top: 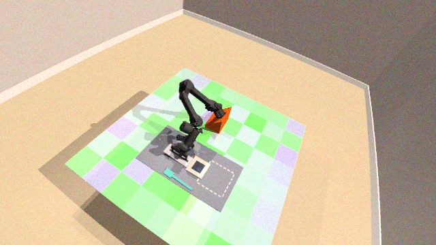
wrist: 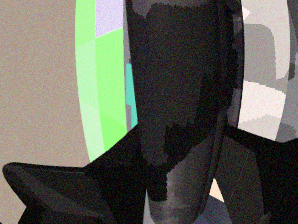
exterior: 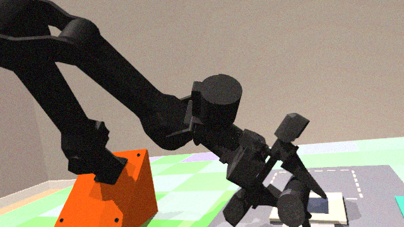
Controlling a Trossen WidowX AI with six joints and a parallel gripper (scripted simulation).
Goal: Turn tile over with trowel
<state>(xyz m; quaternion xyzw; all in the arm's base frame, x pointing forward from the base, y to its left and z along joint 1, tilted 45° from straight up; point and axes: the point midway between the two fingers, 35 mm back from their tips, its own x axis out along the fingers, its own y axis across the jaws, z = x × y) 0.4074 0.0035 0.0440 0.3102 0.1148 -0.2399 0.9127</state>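
The tile (top: 198,167) (exterior: 338,208) (wrist: 212,214) is cream with a dark square facing up. It lies on the grey mat (top: 211,203) (exterior: 379,180), beside the dashed outline (top: 234,175) (exterior: 331,170). The trowel (top: 187,162) (exterior: 291,209) (wrist: 172,75) has a thick black handle and a pale flat blade. The blade's front end meets the tile's near edge; whether it reaches under cannot be told. My gripper (top: 180,151) (exterior: 304,202) (wrist: 172,125) is shut on the trowel's handle, low over the mat. The handle hides much of the wrist view.
A teal long-handled tool (top: 182,182) (exterior: 400,205) (wrist: 131,95) lies along the mat's edge, beside the tile. An orange block (top: 214,126) (exterior: 139,195) stands at the arm's base, off the mat. The table has a green, white and lilac checkered top.
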